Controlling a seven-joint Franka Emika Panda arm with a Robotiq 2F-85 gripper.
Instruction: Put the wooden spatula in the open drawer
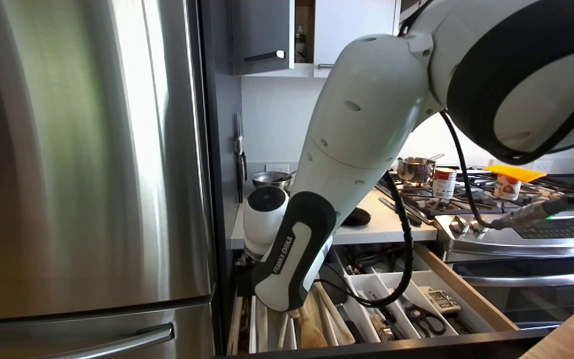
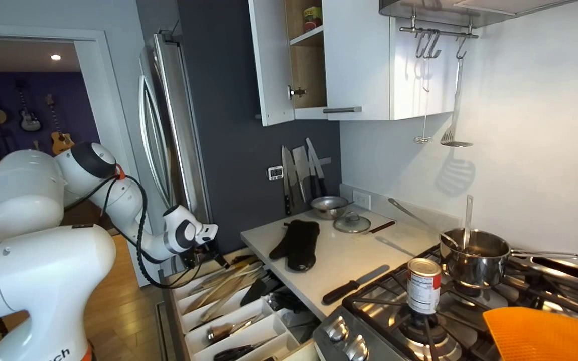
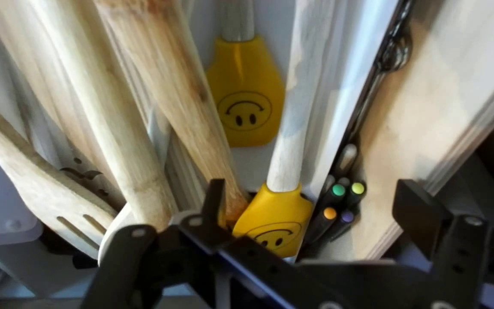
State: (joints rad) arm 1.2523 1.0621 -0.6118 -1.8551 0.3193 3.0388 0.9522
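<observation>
Right of a tall stainless-steel fridge (image 1: 87, 149), the black two-fingered gripper (image 3: 311, 201) hangs wide-spread over light-tan wooden utensils (image 3: 105, 103) in the wide, white-divided open drawer (image 1: 466, 289).

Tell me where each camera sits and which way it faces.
Wrist view: mounted behind the gripper, looking into the open drawer at wooden utensils; its parted jaws show at the bottom.
An exterior view: near the arm, facing the fridge and stove; the arm shows large and bent, gripper unclear.
An exterior view: raised near the stove, looking across the counter toward the fridge; arm and gripper show.
Both exterior views share arm, drawer, fridge and stove.
</observation>
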